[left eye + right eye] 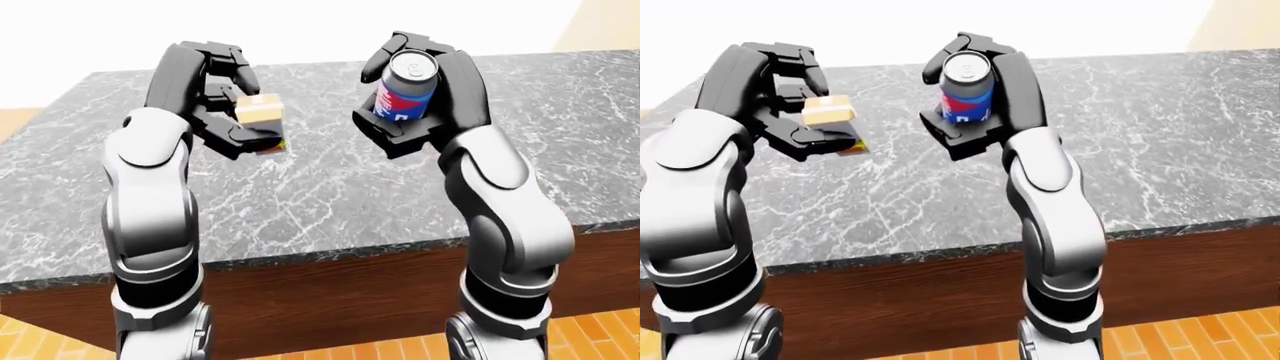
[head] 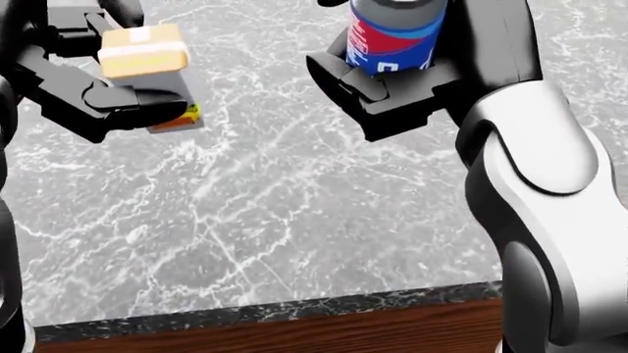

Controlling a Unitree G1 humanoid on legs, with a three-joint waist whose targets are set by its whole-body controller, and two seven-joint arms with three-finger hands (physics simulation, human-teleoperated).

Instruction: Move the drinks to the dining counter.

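My right hand is shut on a blue and red drink can, held upright above the grey marble counter. The can also shows at the top of the head view. My left hand is shut on a small tan drink carton with a yellow and red lower part, held at the counter. In the head view the carton sits between the black fingers. I cannot tell whether the carton's base touches the counter.
The counter has a dark wood side below its near edge. An orange tiled floor shows at the bottom. Bare marble spreads to the right and below the hands. A pale wall stands beyond.
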